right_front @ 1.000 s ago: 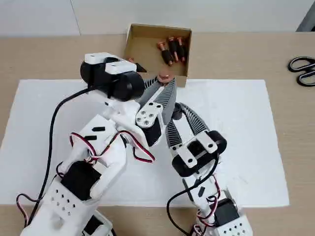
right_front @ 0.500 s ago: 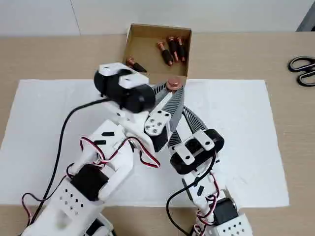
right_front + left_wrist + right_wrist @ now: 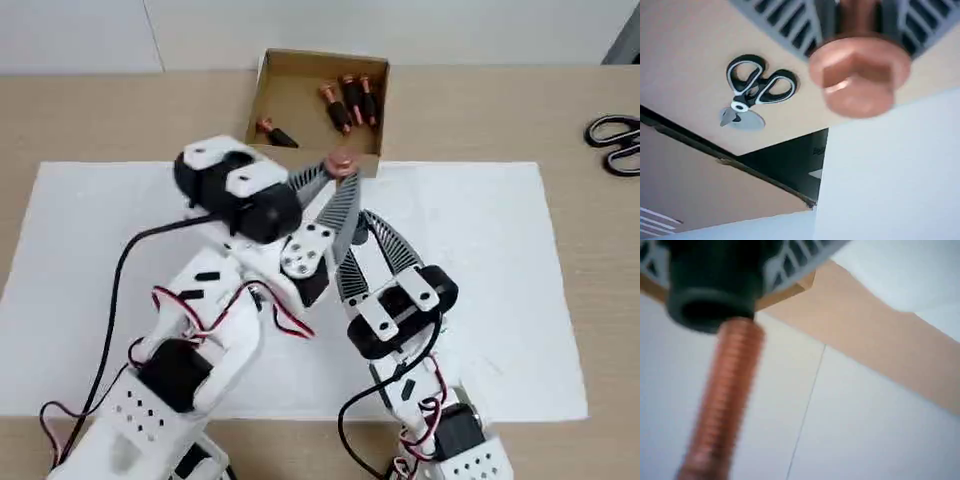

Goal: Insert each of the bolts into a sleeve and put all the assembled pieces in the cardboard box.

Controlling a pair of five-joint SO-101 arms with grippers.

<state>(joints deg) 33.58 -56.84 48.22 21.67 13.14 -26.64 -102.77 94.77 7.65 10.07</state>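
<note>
One copper bolt, pinched in the left claw, should be held coaxial with the black sleeve pinched in the right claw and pressed home.

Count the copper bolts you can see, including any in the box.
5. Three sleeved bolts lie side by side at the cardboard box's right, one near its left wall, and one is in the left gripper by the box's front edge. Arms may hide more.
</note>
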